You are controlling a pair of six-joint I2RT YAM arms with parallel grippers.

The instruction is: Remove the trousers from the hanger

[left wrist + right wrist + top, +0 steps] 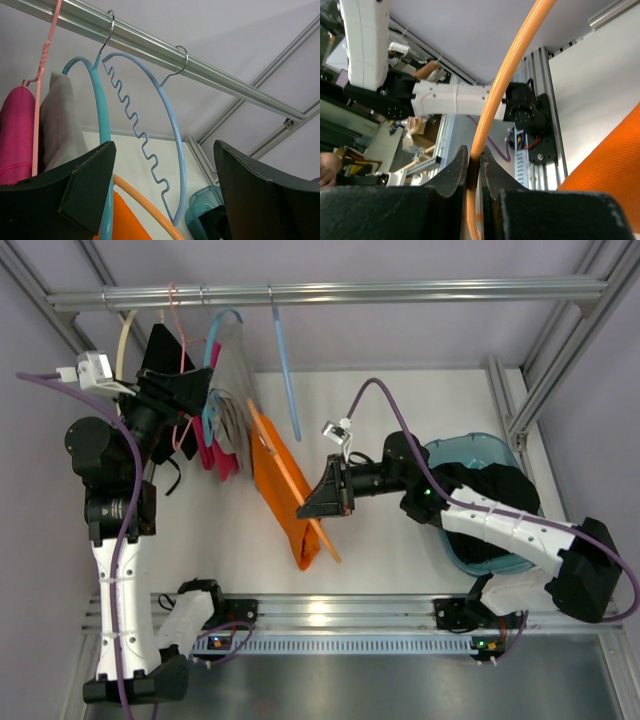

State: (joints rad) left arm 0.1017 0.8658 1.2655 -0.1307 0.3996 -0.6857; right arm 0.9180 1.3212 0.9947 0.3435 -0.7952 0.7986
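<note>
In the teal tub [472,439] at right lie black trousers [497,484].

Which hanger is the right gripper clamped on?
The orange hanger, carrying the orange trousers: it is off the rail, pinched in the right gripper. The pink hanger, teal hanger and light blue hanger hang on the rail.
</note>
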